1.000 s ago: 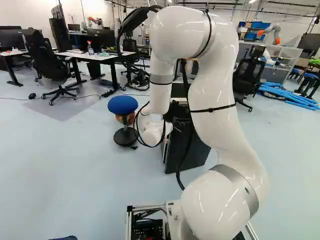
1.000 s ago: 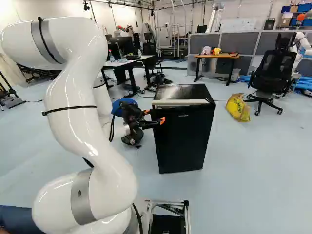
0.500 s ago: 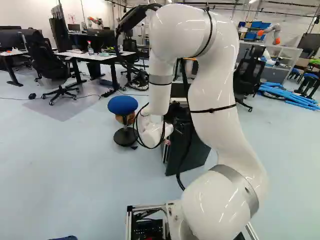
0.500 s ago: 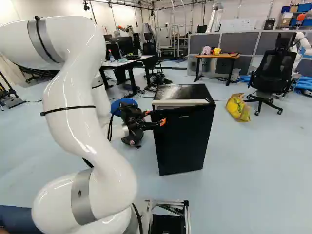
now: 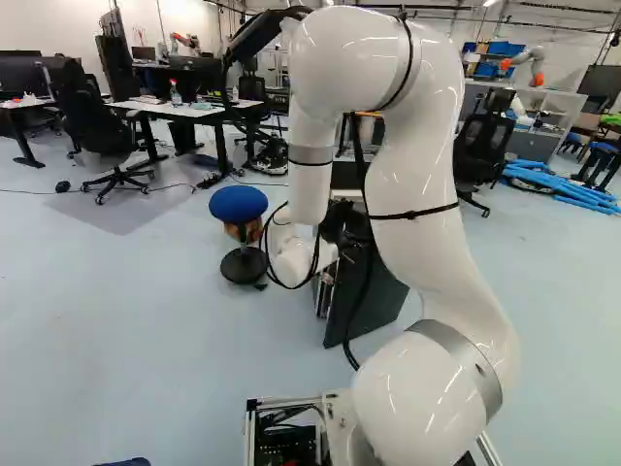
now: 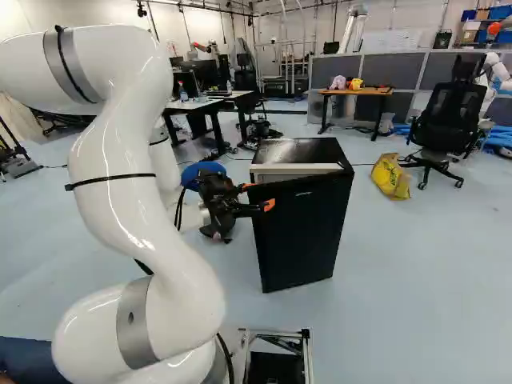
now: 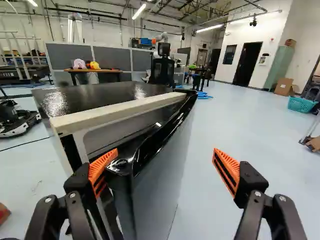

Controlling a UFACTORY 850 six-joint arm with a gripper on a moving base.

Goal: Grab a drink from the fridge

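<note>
Gripper (image 6: pixel 257 196), black, with 2 orange pads (image 7: pixel 103 169): standing wide at the fridge's left near corner. Fridge (image 6: pixel 300 150), black: standing ahead of the arm (image 5: pixel 419 194), its door (image 7: pixel 162 185) hanging ajar, the free edge on the left. That edge is running between the 2 fingers, close beside 1 pad; whether they are touching is staying unclear. The other finger is hanging over open floor (image 7: pixel 235 120), on the door's near side. Pale front rim (image 7: pixel 120 111), 1: showing above the gap. Room for moving: floor is stretching near and right of the door; on the left, 1 blue-topped stool (image 5: pixel 239 204) is standing near the fridge. Yellow bag (image 6: pixel 390 176), 1: lying farther right.

Hidden items: the fridge's inside is mostly disappearing behind door and finger, so the drink's place is escaping certainty. In the left base view, the arm is covering much of the fridge and gripper.
</note>
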